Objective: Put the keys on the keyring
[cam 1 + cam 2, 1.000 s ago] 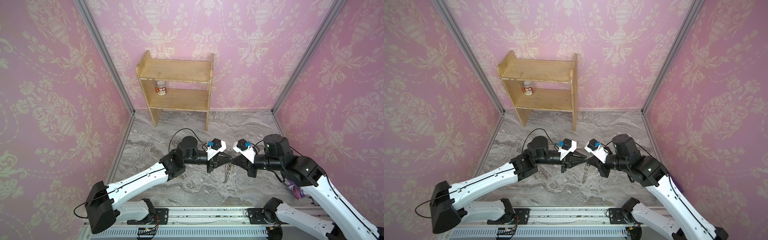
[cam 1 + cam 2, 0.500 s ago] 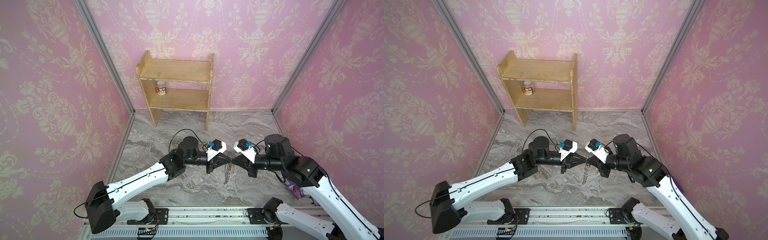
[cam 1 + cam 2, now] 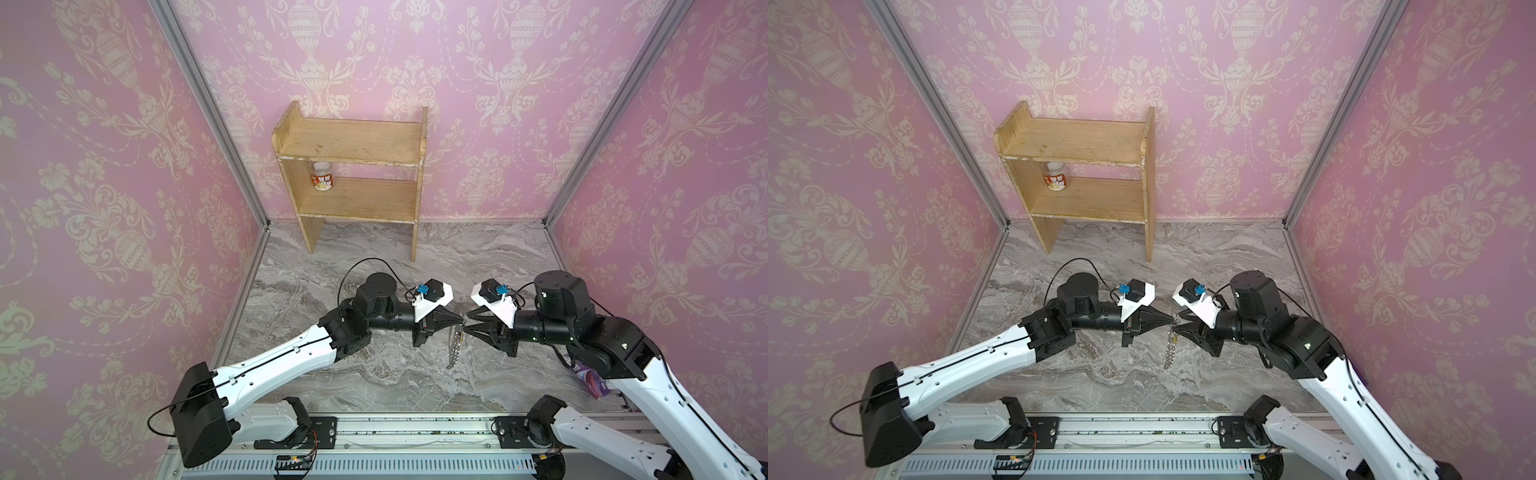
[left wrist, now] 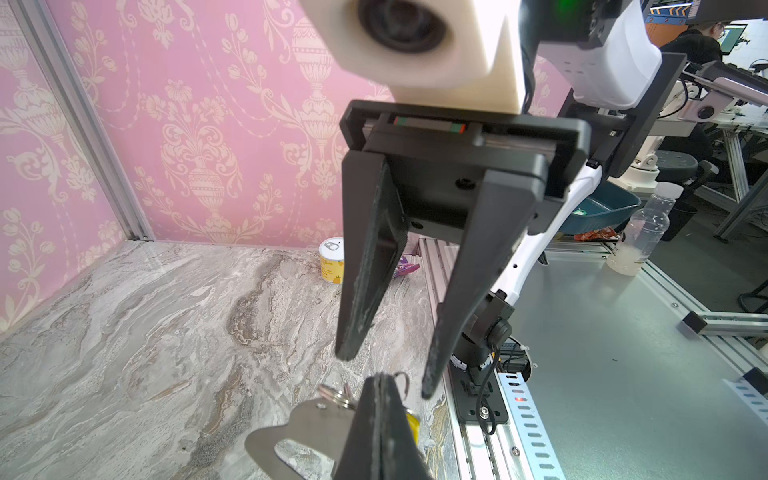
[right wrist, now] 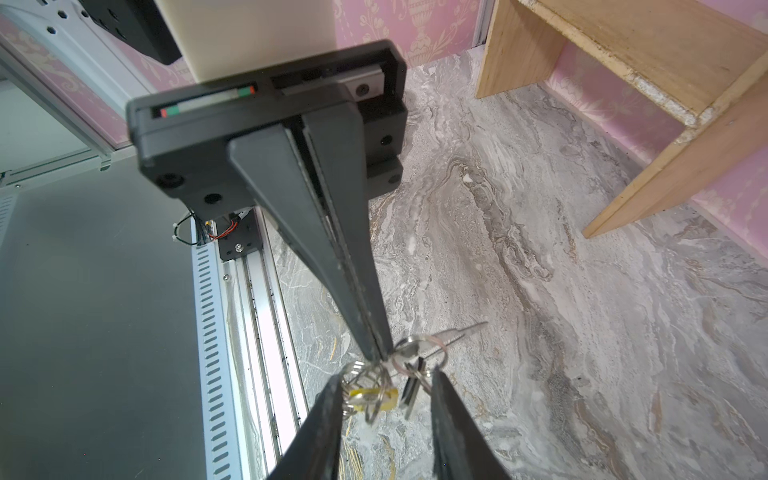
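the left arm slants from the front rail to the middle of the bench (image 3: 374, 257), crossing over the left wall's metal edge in the picture, wrist level, pointing right; the left pincer (image 3: 460, 320) is clamped tight on the top of the keyring (image 3: 454, 351), which hangs edge-on over open marble, well apart from the wooden shelf (image 3: 353, 141); a yellow key (image 5: 376, 397) dangles among its rings; the right pincer (image 3: 468, 322) meets it tip to tip, jaws parted around those rings, clasping nothing; the right arm bends back toward the rail
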Robot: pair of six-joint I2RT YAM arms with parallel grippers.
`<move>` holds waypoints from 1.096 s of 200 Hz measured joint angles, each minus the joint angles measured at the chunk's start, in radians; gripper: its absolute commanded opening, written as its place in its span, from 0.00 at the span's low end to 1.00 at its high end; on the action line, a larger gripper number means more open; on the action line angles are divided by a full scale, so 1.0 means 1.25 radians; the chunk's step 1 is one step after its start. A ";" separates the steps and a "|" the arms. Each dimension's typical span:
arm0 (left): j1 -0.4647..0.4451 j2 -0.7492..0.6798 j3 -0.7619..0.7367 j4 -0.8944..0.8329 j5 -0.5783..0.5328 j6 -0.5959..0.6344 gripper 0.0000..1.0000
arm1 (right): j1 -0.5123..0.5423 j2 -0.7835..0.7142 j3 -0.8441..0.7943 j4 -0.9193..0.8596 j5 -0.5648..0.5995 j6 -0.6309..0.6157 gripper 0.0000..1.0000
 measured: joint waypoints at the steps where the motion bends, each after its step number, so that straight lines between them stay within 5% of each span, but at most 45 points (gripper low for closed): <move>1: 0.000 0.000 0.000 0.000 0.000 0.000 0.00 | 0.000 -0.001 0.000 0.000 0.000 0.000 0.36; 78: 0.000 -0.003 0.000 0.010 -0.017 0.001 0.00 | 0.000 -0.013 -0.028 0.017 -0.008 0.023 0.28; 160: 0.000 -0.012 0.000 0.030 -0.029 0.001 0.00 | 0.000 -0.008 -0.043 0.037 -0.007 0.038 0.00; 219: 0.000 -0.012 -0.017 0.081 -0.036 -0.008 0.00 | -0.002 -0.015 -0.059 0.070 -0.020 0.055 0.00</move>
